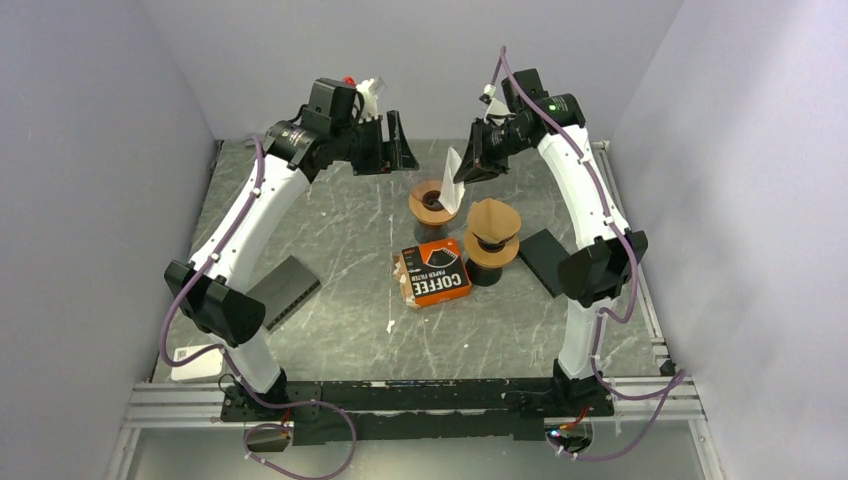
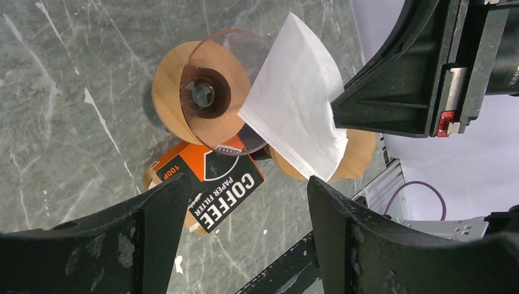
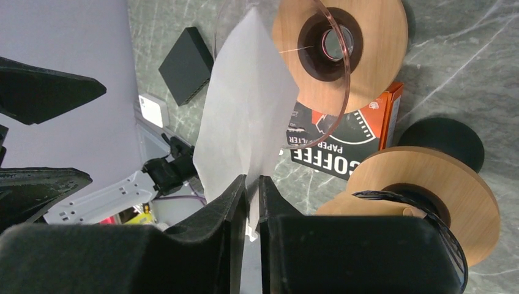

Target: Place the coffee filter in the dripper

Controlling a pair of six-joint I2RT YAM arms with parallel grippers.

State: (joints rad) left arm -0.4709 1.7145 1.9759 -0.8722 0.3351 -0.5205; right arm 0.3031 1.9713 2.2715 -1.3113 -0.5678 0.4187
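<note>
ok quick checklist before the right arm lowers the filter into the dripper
1. Grip: paper filter pinched in the right gripper: ok.
2. Filter opened into a cone: not ok, it looks flat.
3. Filter centred over the glass dripper: not ok, it hangs at one side of the rim.
4. Dripper upright and empty: ok.
5. Clearance: left gripper open, apart from the filter: ok.

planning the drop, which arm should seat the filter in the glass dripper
Right. Its hand pinches the coffee filter at the glass dripper rim; the left hand hovers open and empty.
</note>
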